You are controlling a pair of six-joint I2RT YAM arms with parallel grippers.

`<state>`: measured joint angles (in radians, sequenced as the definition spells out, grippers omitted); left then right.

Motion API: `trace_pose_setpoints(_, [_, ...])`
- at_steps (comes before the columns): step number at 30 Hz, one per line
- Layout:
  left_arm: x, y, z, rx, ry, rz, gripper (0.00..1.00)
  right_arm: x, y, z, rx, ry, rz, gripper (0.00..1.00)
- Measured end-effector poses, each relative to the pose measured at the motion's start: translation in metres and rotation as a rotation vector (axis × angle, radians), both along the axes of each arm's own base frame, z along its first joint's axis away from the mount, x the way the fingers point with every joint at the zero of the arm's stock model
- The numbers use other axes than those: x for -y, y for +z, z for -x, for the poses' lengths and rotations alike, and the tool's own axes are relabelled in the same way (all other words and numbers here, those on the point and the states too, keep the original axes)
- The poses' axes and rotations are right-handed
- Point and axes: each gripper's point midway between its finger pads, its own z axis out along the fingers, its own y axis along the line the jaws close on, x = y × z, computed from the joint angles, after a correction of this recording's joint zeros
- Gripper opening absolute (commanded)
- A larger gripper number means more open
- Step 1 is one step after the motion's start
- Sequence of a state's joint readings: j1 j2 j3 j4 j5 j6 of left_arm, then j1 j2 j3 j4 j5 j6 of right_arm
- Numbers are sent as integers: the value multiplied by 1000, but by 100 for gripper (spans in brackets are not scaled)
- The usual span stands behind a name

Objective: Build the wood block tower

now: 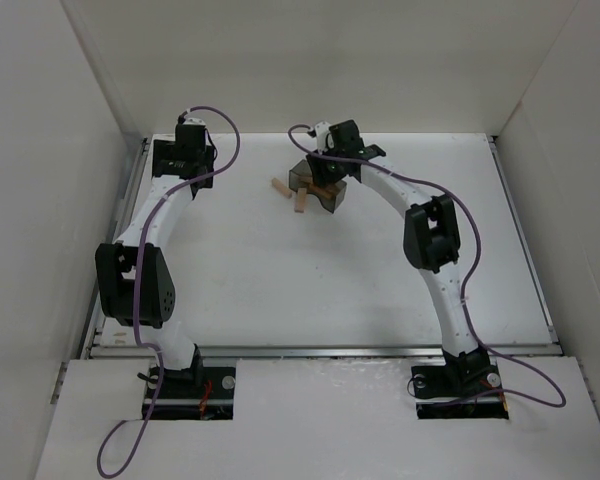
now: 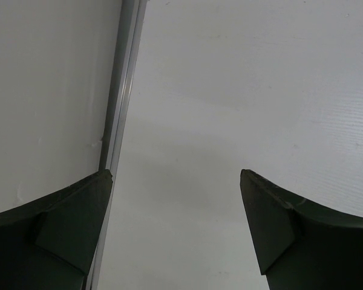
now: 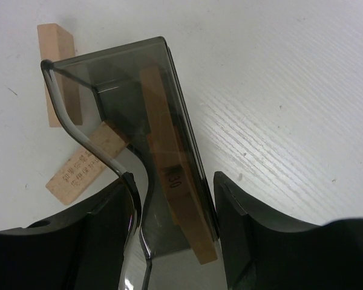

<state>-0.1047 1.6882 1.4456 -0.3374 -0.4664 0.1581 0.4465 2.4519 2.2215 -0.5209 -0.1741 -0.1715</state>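
My right gripper [image 1: 327,168] [image 3: 175,193] straddles the dark translucent grey bin [image 1: 318,182] [image 3: 127,72] at the table's far middle, its jaws closed against the bin's walls and holding it tilted. At least two tan wood blocks lie inside the bin between my fingers. Two more blocks lie on the table just outside its mouth, one plain [image 3: 59,66] [image 1: 279,187] and one with printing [image 3: 78,172] [image 1: 300,203]. No stacked tower shows in any view. My left gripper [image 1: 184,165] [image 2: 176,181] is open and empty over bare table at the far left.
A metal rail [image 2: 118,115] runs along the table's left edge, right beside my left gripper. White walls [image 1: 40,150] enclose the table on the left, back and right.
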Motion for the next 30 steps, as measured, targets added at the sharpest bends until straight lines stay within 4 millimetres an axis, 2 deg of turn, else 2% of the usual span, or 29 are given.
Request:
trace_pose_setpoints(2, [0,0,0,1,0,0,83,3,-1,2,0,-11,13,0])
trace_pose_setpoints(9, [0,1,0,1,-1,1,83,27,9,14,72,-138,191,0])
trace_pose_setpoints(20, [0,2,0,4,1,-1,83,42,40,32,350,-349,548,0])
trace_pose_setpoints(30, [-1,-4,4,-7,5,-1,83,62,46,27,401,-426,612,0])
